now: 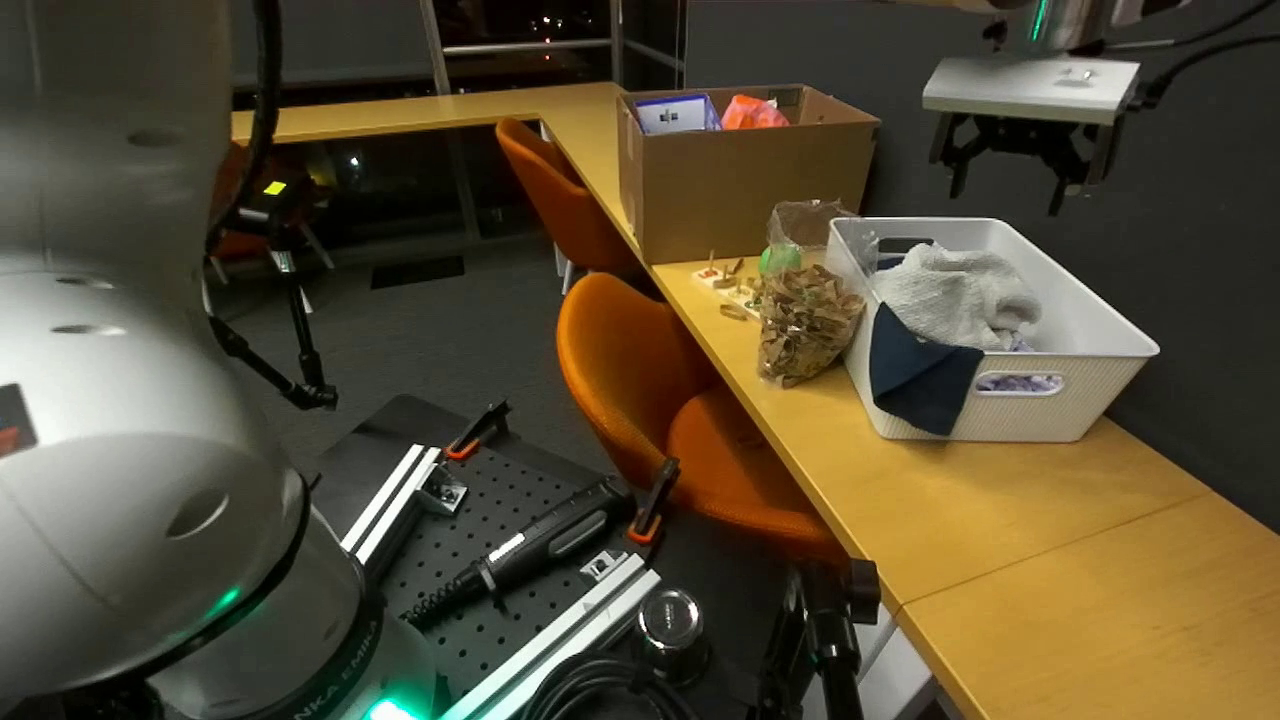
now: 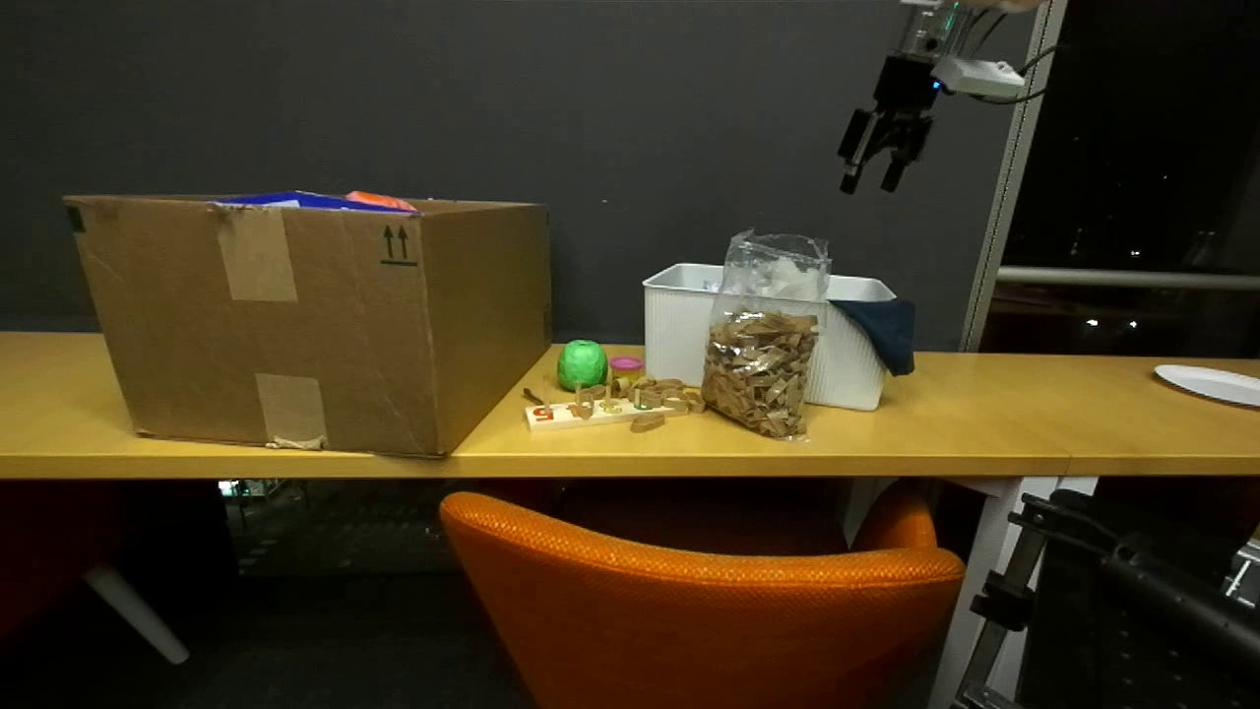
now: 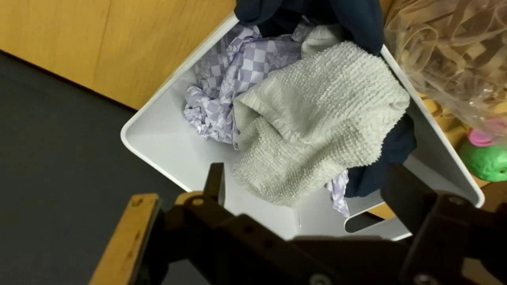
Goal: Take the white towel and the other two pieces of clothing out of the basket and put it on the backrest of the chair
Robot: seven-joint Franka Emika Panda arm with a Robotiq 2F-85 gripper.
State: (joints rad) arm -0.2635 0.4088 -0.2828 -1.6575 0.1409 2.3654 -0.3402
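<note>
Wrist view: in the basket (image 3: 170,130), the checked cloth (image 3: 251,59) is seen crumpled to the left, partly covered by the towel (image 3: 317,118), which is heaped across the middle. Farther right, the navy garment (image 3: 356,21) is glimpsed under the towel's edge and, at the top, is draped over the rim. Higher up, well apart from the heap, the gripper (image 3: 305,171) is poised with its jaws spread wide; nothing is held.

The towel is judged light, limp and not easily damaged; slip should be hindered by its nubbly weave, though no shape will be kept once lifted. A hold is best taken on the raised fold near its middle, pinched shallowly, since either piece beneath could be dragged along by a deeper bite.

Left to right in an exterior view, a grey wall (image 2: 610,128) is fronted by a box (image 2: 315,330) on the smooth wooden table (image 2: 994,394), with a ball (image 2: 582,365) between it and the basket. Below the table's edge the chair (image 2: 709,611) is placed, its curved back turned outward; the towel will probably need to be draped evenly there, or it may slide off. A bag (image 2: 760,369) is stood before the basket. Night is shown through a window (image 2: 1152,177), and a plate (image 2: 1216,382) is set at the far right.
</note>
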